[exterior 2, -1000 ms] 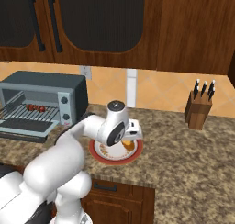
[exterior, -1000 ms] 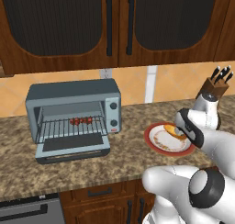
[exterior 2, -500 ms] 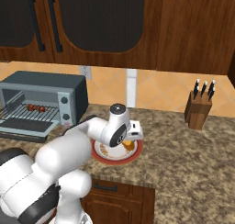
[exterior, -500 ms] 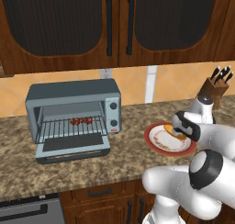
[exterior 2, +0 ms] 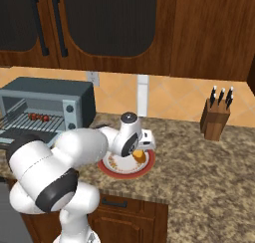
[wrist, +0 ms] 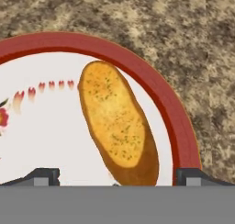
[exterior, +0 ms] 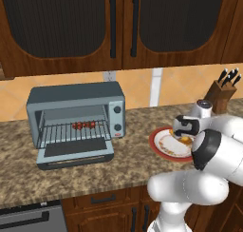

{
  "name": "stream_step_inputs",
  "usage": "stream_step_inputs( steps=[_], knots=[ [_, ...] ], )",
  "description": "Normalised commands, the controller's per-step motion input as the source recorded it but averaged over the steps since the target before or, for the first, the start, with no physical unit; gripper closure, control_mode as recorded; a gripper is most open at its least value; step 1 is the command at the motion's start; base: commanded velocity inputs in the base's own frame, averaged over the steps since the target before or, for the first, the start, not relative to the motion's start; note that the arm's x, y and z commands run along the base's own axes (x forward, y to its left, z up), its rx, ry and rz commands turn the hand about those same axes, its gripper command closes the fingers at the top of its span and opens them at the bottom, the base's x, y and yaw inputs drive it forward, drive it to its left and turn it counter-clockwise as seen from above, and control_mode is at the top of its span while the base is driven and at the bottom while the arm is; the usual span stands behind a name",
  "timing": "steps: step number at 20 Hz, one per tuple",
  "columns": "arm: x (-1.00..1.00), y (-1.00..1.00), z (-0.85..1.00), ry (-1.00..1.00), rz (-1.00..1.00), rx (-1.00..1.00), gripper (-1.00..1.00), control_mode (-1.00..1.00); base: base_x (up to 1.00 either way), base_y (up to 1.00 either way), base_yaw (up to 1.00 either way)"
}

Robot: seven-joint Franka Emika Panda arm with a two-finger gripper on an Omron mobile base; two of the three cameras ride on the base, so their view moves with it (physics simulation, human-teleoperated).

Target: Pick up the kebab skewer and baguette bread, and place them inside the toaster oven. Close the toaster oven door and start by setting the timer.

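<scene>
The white arm rises from the base, bends at a dark elbow joint and reaches forward and down. Its gripper (wrist: 117, 175) points downward, jaws spread wide, seemingly with nothing clamped between the two dark fingertips (wrist: 43, 176).

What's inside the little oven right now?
Inside the toaster oven a kebab skewer lies on the wire rack. Its door hangs open. The oven's dark back corners can't be made out.

Red-rimmed plate (exterior: 161, 151) on granite counter (exterior: 66, 176); knife block (exterior 2: 215, 118) near backsplash.
</scene>
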Motion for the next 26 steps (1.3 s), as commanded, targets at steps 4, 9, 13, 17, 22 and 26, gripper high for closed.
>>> stream_step_inputs(
  steps=[4, 9, 13, 17, 22, 26],
  knots=[
    [0.15, 0.0, -0.27, 0.0, 0.0, 0.0, -1.0, -1.0, 0.0, 0.0, 0.0],
    [0.22, -0.01, -0.28, -0.01, 0.0, 0.0, -1.0, -1.0, 0.0, 0.0, 0.0],
    [0.24, 0.0, -0.26, -0.01, 0.0, 0.0, -1.0, -1.0, 0.0, 0.0, 0.0],
    [0.26, -0.01, -0.22, -0.01, 0.0, 0.0, -1.0, -1.0, 0.0, 0.0, 0.0],
    [0.23, -0.03, -0.13, 0.0, 0.0, 0.0, -1.0, -1.0, 0.0, 0.0, 0.0],
    [0.25, -0.01, 0.0, 0.0, 0.0, 0.0, -1.0, -1.0, 0.0, 0.0, 0.0]
  ],
)
